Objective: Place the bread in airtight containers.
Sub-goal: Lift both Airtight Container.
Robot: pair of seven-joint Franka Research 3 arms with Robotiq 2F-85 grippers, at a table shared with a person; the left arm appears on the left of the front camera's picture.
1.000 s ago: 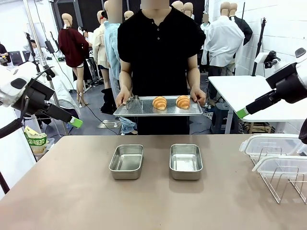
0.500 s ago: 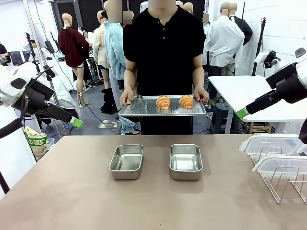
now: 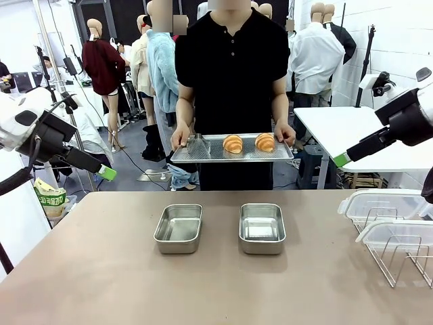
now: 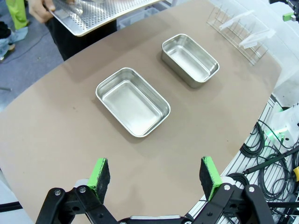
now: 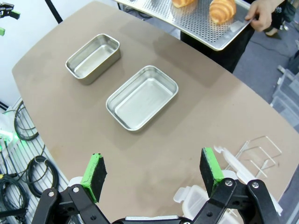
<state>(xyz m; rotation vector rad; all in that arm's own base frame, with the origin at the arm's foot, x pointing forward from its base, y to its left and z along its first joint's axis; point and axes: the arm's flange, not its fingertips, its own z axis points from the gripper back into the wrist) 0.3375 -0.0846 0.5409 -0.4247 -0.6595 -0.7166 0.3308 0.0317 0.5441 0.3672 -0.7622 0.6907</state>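
Two golden croissants [image 3: 233,143] [image 3: 264,141] lie on a perforated metal tray [image 3: 203,157] that a person holds in both hands beyond the table's far edge. On the table stand two empty steel containers, one on the left [image 3: 178,228] and one on the right [image 3: 262,228]. My left gripper [image 3: 105,172] hangs open off the table's left side; its wrist view looks down on both containers [image 4: 134,107] [image 4: 191,59]. My right gripper [image 3: 340,160] is open, high at the right. The right wrist view has both containers [image 5: 143,97] [image 5: 93,58] and a croissant [image 5: 223,10] on the tray.
A wire rack [image 3: 399,252] with translucent lids [image 3: 380,202] on it stands at the table's right edge. A metal utensil [image 3: 196,143] rests on the tray's left part. A white table [image 3: 338,128] stands behind at the right.
The person has shifted a little to the right with the tray and the croissants. Both arms and both containers are where they were.
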